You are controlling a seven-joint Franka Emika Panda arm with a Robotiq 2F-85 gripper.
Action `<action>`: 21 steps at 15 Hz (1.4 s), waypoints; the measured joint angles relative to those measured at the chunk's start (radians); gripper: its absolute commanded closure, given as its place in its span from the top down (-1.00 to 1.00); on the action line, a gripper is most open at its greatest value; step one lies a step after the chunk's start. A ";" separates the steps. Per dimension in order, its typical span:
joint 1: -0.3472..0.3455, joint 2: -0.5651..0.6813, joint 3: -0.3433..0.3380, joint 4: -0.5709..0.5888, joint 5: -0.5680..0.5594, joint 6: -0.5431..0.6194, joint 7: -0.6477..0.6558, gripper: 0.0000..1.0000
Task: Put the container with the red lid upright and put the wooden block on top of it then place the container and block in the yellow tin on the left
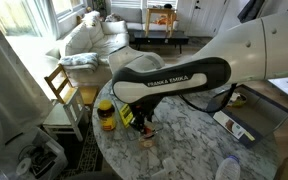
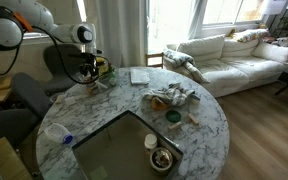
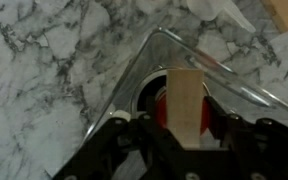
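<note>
In the wrist view the wooden block [image 3: 184,100] stands upright on the red lid [image 3: 161,108] of the container, between my fingers. My gripper [image 3: 185,125] sits at lid level, and red shows between the block and each finger. The fingers appear shut on the lid. In an exterior view the gripper [image 1: 142,126] is low over the marble table, with the pale container [image 1: 147,140] under it. In an exterior view the gripper [image 2: 94,72] is at the table's far edge. A yellow thing shows in an exterior view.
A dark jar with a yellow lid [image 1: 106,114] stands beside the gripper and also shows in an exterior view [image 2: 107,72]. A dark flat tray [image 2: 124,150], a white cup [image 2: 54,132], a small bowl [image 2: 162,158] and a cloth pile [image 2: 172,97] lie on the table [image 2: 104,105]. A chair [image 1: 64,95] stands at its edge.
</note>
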State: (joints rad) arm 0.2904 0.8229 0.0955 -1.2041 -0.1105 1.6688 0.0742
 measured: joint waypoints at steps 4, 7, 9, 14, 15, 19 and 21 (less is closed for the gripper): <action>0.001 0.003 0.000 0.001 -0.010 0.000 -0.005 -0.50; 0.002 0.006 0.000 0.002 -0.014 0.000 -0.017 -0.50; 0.002 0.007 0.000 0.002 -0.014 0.000 -0.021 -0.50; 0.002 0.007 0.000 0.002 -0.016 0.007 -0.021 -0.50; 0.003 0.007 0.000 0.002 -0.017 0.010 -0.021 0.50; 0.003 0.007 0.000 0.004 -0.019 0.018 -0.021 0.94; 0.003 0.007 0.000 0.009 -0.019 0.018 -0.024 1.00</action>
State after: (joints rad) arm 0.2931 0.8298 0.0955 -1.1953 -0.1296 1.6868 0.0502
